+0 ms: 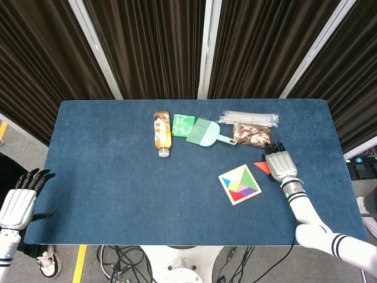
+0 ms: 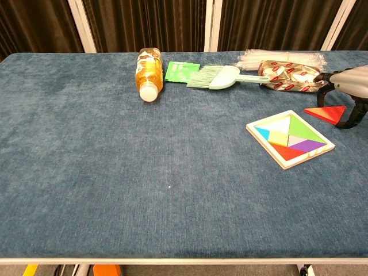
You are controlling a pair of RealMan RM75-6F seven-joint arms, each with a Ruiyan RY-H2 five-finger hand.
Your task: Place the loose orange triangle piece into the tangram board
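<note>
1. The orange triangle piece (image 2: 326, 113) lies flat on the blue desk (image 2: 115, 172), just right of the tangram board (image 2: 290, 138) and apart from its edge (it is not in the board).
2. The right hand (image 1: 281, 164) hovers over the triangle's right side, palm down, its fingers (image 2: 352, 117) curled downward beside and behind the piece. In the chest view a dark fingertip stands just at the triangle's right corner; I cannot tell whether it touches. Nothing is held, and the fingers are apart.
3. The left hand (image 1: 19, 199) hangs off the desk's near left edge, its dark-tipped fingers spread and holding nothing.
4. The head view shows both hands whole and the right forearm reaching in from the lower right. It hides most of the triangle under the right hand (only a red-orange corner peeps out on the left).
5. The chest view shows the triangle nearly whole and the board's coloured pieces in low relief, but cuts off the right hand at the frame edge and does not show the left hand.
6. Along the far side lie a bottle (image 1: 162, 134) on its side, a green packet (image 1: 183, 124), a mint-green brush (image 1: 207, 133), a patterned wrapped packet (image 1: 251, 134) and a clear bundle of straws (image 1: 250, 118).
</note>
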